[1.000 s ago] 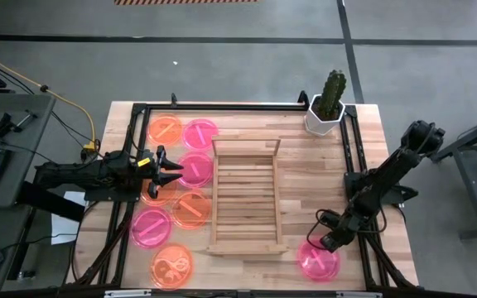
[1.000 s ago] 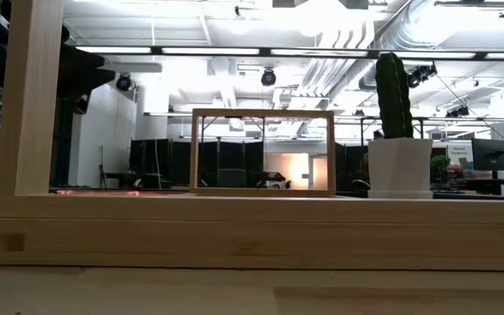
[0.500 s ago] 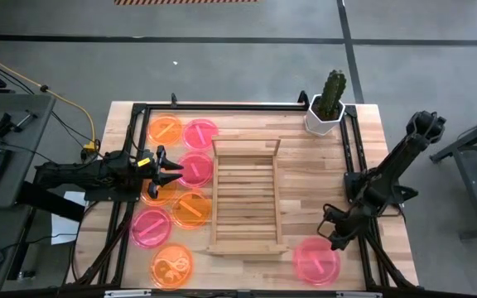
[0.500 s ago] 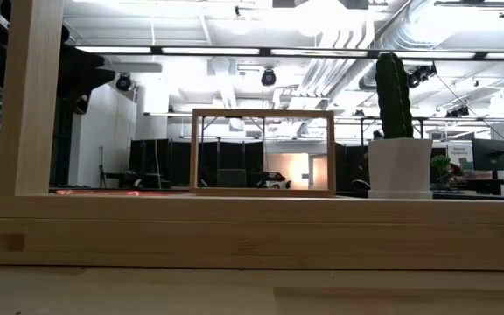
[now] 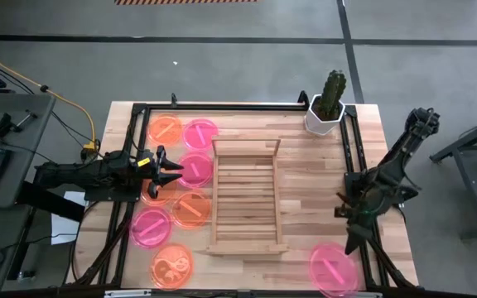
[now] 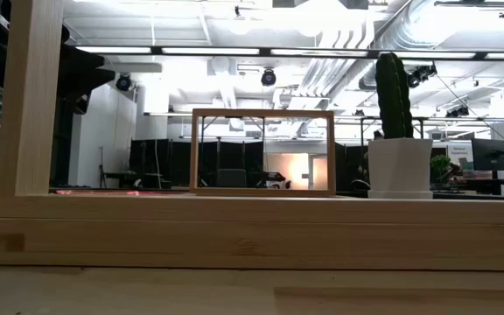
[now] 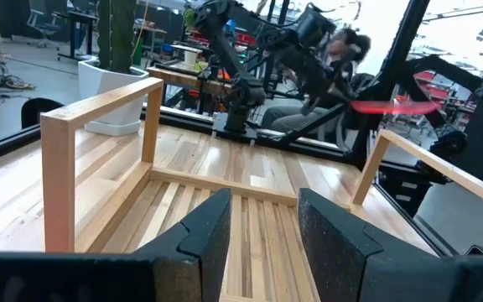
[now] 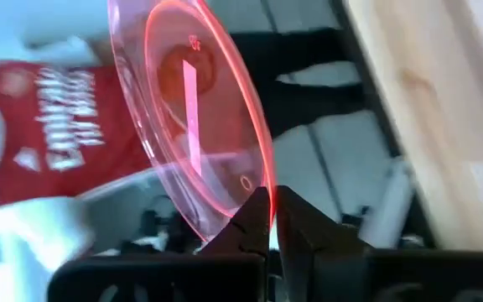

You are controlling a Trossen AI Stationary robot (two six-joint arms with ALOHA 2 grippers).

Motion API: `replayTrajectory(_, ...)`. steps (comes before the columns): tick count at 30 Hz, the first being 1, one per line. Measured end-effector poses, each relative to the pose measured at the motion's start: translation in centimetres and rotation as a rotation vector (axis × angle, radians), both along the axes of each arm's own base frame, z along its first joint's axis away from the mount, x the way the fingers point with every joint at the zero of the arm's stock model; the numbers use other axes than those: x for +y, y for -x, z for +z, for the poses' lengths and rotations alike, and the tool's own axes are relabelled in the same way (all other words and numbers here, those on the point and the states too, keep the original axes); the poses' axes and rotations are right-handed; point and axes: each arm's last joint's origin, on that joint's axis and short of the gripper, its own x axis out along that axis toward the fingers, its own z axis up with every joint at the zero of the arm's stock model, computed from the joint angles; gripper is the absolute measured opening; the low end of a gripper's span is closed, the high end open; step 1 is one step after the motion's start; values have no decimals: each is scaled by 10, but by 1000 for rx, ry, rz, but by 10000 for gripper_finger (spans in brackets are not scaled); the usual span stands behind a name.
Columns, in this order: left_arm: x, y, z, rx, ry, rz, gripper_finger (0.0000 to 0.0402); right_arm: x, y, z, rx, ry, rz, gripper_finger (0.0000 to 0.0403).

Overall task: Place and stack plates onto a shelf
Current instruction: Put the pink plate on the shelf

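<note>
**Right wrist view: a pink plate pinched by its rim, still to be carried to the shelf**

Right wrist view puts the nearest fact first: the right gripper (image 8: 268,220) has its two fingers pressed together on the rim of a pink plate (image 8: 187,109), which stands edge-on beyond the fingertips. A red garment with white lettering (image 8: 40,126) shows behind it, off the table.

From above, that plate (image 5: 334,269) hangs near the table's front right corner, well apart from the shelf (image 5: 245,199), whose slats look bare. Judging from this, the step in hand is the carry to the shelf. An edge pinch on thin plastic seems likely to slip or swing, so the move should be smooth. The plate wants levelling before it is lowered onto the slats, and it should be set towards the railed end so room is left beside it.

Farther across, the left gripper (image 5: 172,170) waits with fingers spread over the cluster of pink and orange plates (image 5: 176,203) just beside the shelf's left side.

At the table's far edge stands a potted cactus (image 5: 328,103), clear of the likely path.
</note>
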Motion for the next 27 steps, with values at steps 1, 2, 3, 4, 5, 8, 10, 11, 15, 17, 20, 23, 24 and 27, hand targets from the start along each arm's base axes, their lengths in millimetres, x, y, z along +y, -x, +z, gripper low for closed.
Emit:
replayTrajectory(1,0,0,0,0,0,0,131,-3,0,3,-14,-15,-36,0)
replayTrajectory(2,0,0,0,0,0,0,131,-6,-2,5,-32,-22,-88,0)
replayTrajectory(3,0,0,0,0,0,0,131,-10,-4,6,-48,-23,-148,0)
replayTrajectory(4,0,0,0,0,0,0,131,-13,-7,7,-62,-18,-207,0)
replayTrajectory(5,0,0,0,0,0,0,131,-16,-11,7,-77,-10,-266,0)
replayTrajectory(8,0,0,0,-1,0,0,131,-26,-25,12,-147,-18,-433,0)
replayTrajectory(10,0,0,0,0,0,0,131,-34,-35,17,-204,-36,-526,0)
replayTrajectory(11,0,0,0,0,0,0,131,-38,-40,18,-224,-38,-579,0)
replayTrajectory(15,0,0,0,0,0,0,131,-58,-61,13,-200,28,-776,0)
replayTrajectory(17,0,0,0,0,0,0,131,-69,-72,6,-161,87,-859,0)
replayTrajectory(20,0,0,0,0,0,0,131,-86,-90,-6,-113,201,-977,0)
replayTrajectory(23,0,0,0,0,0,0,131,-101,-105,-20,-45,297,-1043,0)
replayTrajectory(24,0,0,0,0,0,0,131,-104,-109,-26,-17,321,-1053,0)
replayTrajectory(27,0,0,0,0,0,0,131,-111,-121,-42,41,355,-1075,0)
